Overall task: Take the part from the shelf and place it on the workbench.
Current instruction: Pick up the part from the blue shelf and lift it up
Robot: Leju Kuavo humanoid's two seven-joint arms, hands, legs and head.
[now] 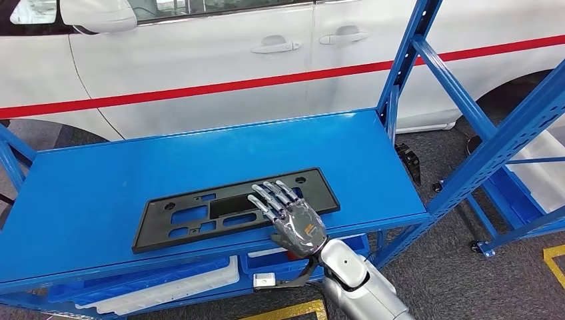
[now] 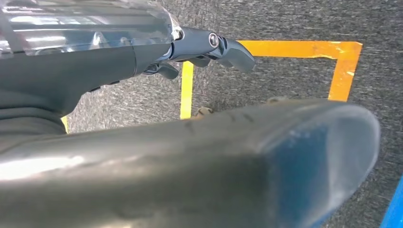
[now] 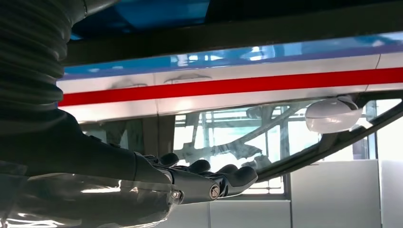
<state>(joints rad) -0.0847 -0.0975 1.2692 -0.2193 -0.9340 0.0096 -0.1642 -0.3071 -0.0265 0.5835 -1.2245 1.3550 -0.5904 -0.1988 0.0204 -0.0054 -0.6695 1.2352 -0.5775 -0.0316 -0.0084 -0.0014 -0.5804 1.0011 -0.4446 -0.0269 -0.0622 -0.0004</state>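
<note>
Right hand (image 1: 293,219) is flat, fingers spread wide, gripping nothing, fingertips hovering over the black license plate frame (image 1: 200,212) beneath it. The frame lies flat on the blue shelf (image 1: 100,193); beyond stands a white car (image 1: 220,53).

Left hand (image 2: 209,47): grip unclear.

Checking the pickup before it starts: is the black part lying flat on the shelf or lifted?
Flat. The black part lies on the blue shelf, with the right hand spread over its near edge.
</note>
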